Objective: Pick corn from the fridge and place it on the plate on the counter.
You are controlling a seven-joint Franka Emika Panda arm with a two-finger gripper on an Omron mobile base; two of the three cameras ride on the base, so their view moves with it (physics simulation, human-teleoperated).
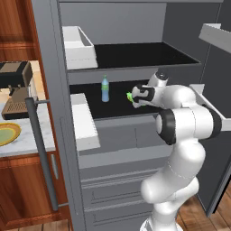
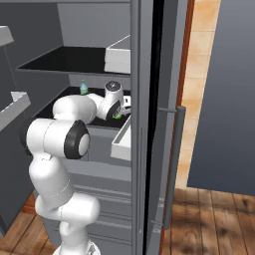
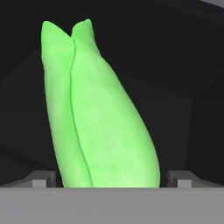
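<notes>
Fridge: doors swung open, black shelves bared; long grey bar handle down the left door's edge.
Lower shelf: black, flat; carries a blue-green bottle upright toward the left; bare black floor between bottle and corn.
Upper shelf: black, with a white bin at its left end.
Door bins: one white bin juts out beside the lower shelf's left front corner; in the right base view a white bin sits just below and right of the gripper.
Drawers: grey, closed, under the shelves.
Counter: marbled top left of the fridge, beyond the open door; dark coffee machine at its back.
Plate: on the counter's near left, partly cut by the frame edge, well apart from the corn.
Gripper: reached in over the lower shelf; fingers set either side of the corn's thick end; contact cannot be told, nor lift off the shelf.
Corn: bright green, tapered split tip pointing away from the hand; over the lower shelf, right of the bottle.
Room to move: shelf front open toward the arm; upper shelf close overhead.
</notes>
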